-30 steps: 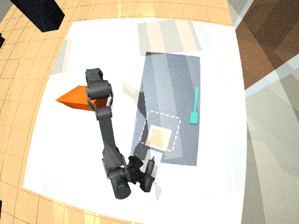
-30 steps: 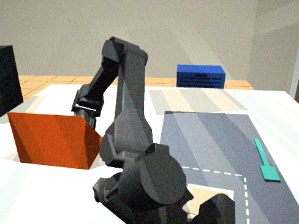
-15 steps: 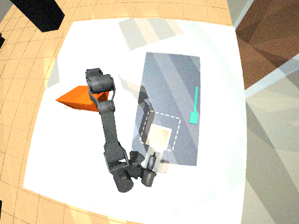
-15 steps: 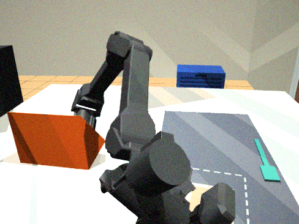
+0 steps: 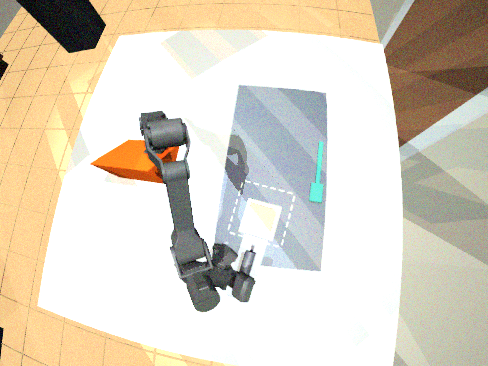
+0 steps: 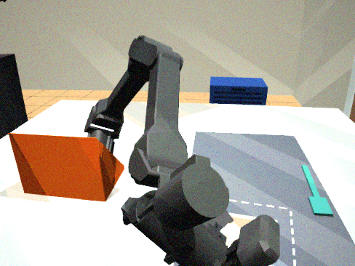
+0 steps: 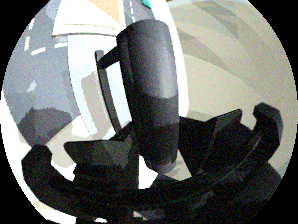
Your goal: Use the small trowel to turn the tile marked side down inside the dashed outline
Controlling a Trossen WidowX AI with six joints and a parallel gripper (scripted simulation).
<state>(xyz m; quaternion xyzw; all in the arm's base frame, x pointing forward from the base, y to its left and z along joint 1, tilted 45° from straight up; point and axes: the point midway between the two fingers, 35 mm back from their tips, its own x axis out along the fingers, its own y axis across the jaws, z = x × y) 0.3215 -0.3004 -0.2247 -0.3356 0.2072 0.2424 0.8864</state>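
The dark grey jointed robot arm (image 5: 179,200) (image 6: 164,98) reaches along the left of the grey-blue rectangular mat (image 5: 280,130) (image 6: 254,156) in the top view, then bends toward the mat's near end, its wrist turned sideways to the mat. Its dark gripper (image 7: 150,117) is closed around the thick, dark rounded handle of the small trowel (image 5: 248,263) (image 7: 152,75); in the exterior view the arm's joints hide most of that grip. The handle's long axis runs up the top view, leaning slightly right, and its thin neck end points toward the tile. A pale, flat blade shows beside the handle, reaching toward the tile's near edge; whether it touches cannot be told.

The square, white-rimmed tile with a pale orange upper face (image 5: 261,219) (image 7: 90,15) sits inside the white dashed outline (image 5: 268,186) (image 6: 292,232), slightly rotated against it. Whether it is lifted or tilted is unclear. The teal plastic-looking spatula shape (image 5: 316,192) (image 6: 321,206) lies near the mat's right edge, its wide end nearer the tile.
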